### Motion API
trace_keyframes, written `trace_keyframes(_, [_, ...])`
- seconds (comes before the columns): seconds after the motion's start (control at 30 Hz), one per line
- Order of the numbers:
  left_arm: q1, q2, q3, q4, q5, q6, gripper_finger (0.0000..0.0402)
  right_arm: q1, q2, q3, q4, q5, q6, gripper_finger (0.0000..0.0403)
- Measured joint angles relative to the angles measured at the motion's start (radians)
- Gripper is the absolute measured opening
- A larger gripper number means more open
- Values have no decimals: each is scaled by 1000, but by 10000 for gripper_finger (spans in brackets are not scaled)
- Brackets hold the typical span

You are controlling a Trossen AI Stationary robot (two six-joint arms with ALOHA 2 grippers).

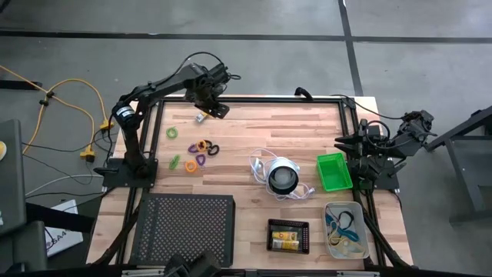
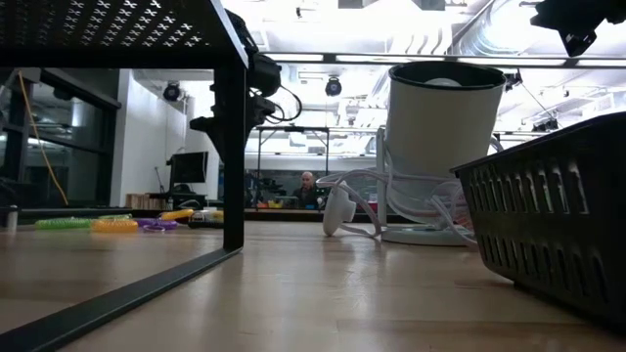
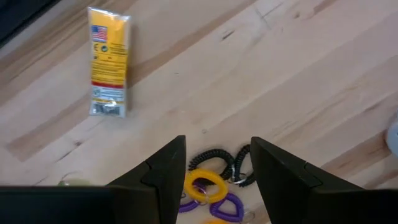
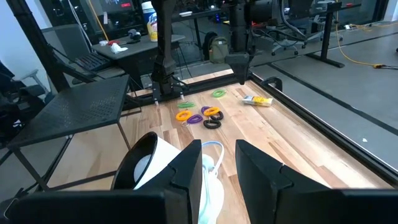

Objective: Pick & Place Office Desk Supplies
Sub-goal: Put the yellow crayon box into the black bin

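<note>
Partly spread, empty: left gripper [image 3: 217, 171], hanging above bare wood at the far edge of the table [image 1: 261, 127]. Just ahead of its jaws and a little to one side, one yellow-and-white pack [image 3: 109, 61], flat on the wood, untouched. Behind and below the jaws, a cluster of loose loops [image 1: 200, 151]: a yellow loop [image 3: 204, 185], a purple loop [image 3: 227, 206], a dark coiled cord [image 3: 214, 159]. Further off on the same side, two green loops [image 1: 171, 132], lying apart from the rest.

Parked at the opposite edge, well away from all of that: right gripper [image 4: 214, 168], jaws partly spread, nothing between them, beside a green tray [image 1: 334, 171] that looks bare.

Already sorted, judging by how things lie: yellow packs in a black tray [image 1: 288, 235], cords and yellow bits in a clear tray [image 1: 344, 229]. Between the two arms, a round white-and-black object [image 1: 282, 177] with a white cord, no part of the job.

Partly done, then. Left to move: the pack near the left jaws, then every loop in the cluster. Likely next target: the pack.
</note>
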Motion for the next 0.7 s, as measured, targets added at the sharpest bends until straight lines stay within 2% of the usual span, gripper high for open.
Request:
trace_keyframes(0.27, [-28, 0, 0, 0, -63, -3, 173, 0, 0, 0, 0, 0, 0, 85])
trace_keyframes(0.7, [-33, 0, 0, 0, -65, -10, 173, 0, 0, 0, 0, 0, 0, 85])
